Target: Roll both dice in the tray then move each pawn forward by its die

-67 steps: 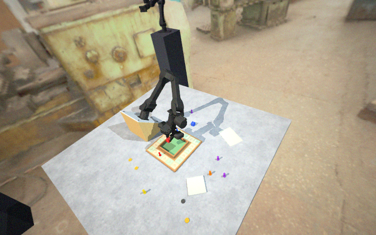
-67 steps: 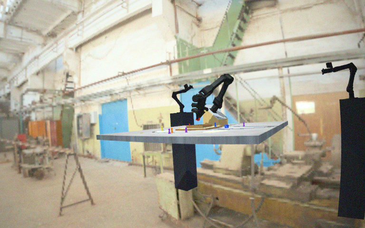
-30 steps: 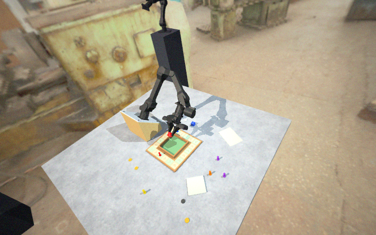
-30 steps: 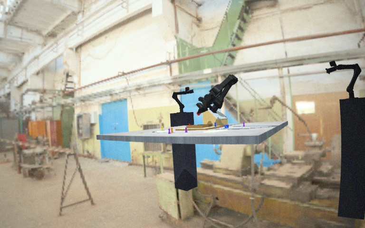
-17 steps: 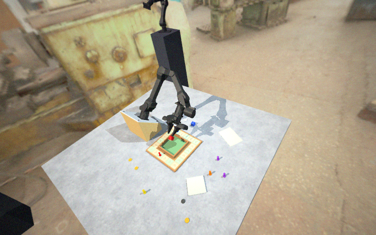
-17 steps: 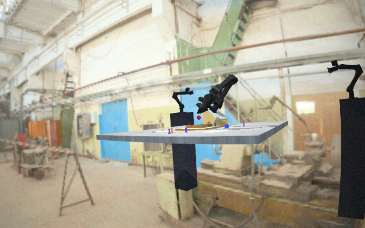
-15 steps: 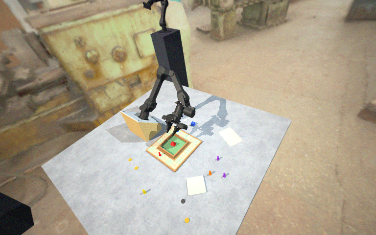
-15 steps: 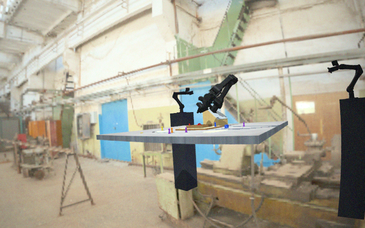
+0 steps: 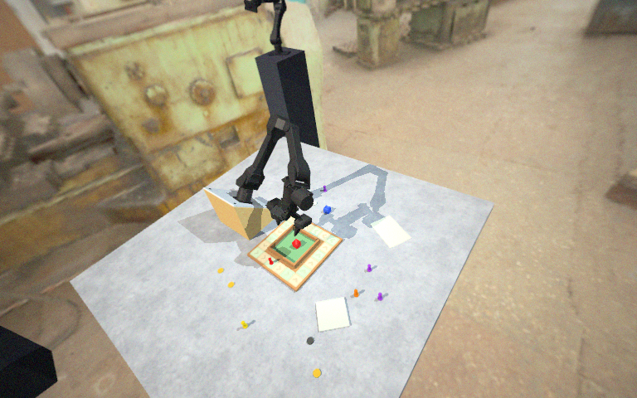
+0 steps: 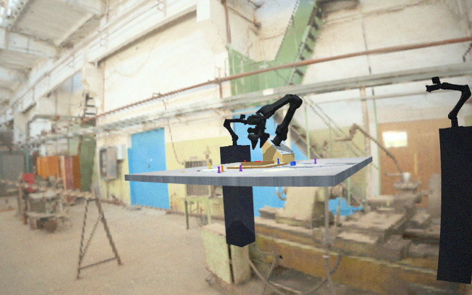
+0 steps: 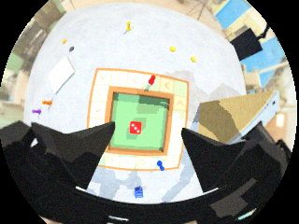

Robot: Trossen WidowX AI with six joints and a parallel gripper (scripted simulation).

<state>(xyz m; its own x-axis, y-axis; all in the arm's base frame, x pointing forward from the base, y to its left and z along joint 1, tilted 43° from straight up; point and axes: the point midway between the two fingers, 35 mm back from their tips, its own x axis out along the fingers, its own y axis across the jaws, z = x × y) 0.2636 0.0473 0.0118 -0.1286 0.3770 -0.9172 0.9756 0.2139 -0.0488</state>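
Observation:
My gripper (image 9: 288,226) (image 10: 257,147) (image 11: 149,129) is open and empty above the tray (image 9: 307,257) (image 11: 170,117). The red die (image 9: 296,243) (image 11: 135,128) is in the green-floored tray, below and between the spread fingers; the wrist view shows three pips on its upper face. The blue die (image 9: 327,210) (image 10: 292,163) (image 11: 138,192) lies on the table outside the board. The red pawn (image 9: 270,260) (image 11: 151,80) stands on the arrow track, on the far side in the wrist view. The blue pawn (image 10: 278,161) (image 11: 161,165) stands on the near side; the arm hides it in the top view.
A tan wedge-shaped block (image 9: 244,218) (image 11: 224,114) stands beside the board, close to the arm. Purple pawns (image 9: 369,268) (image 9: 380,296), an orange pawn (image 9: 356,293), a yellow pawn (image 9: 244,324), white cards (image 9: 332,314) (image 9: 391,231), yellow discs (image 9: 317,373) and a dark disc (image 9: 309,340) lie around.

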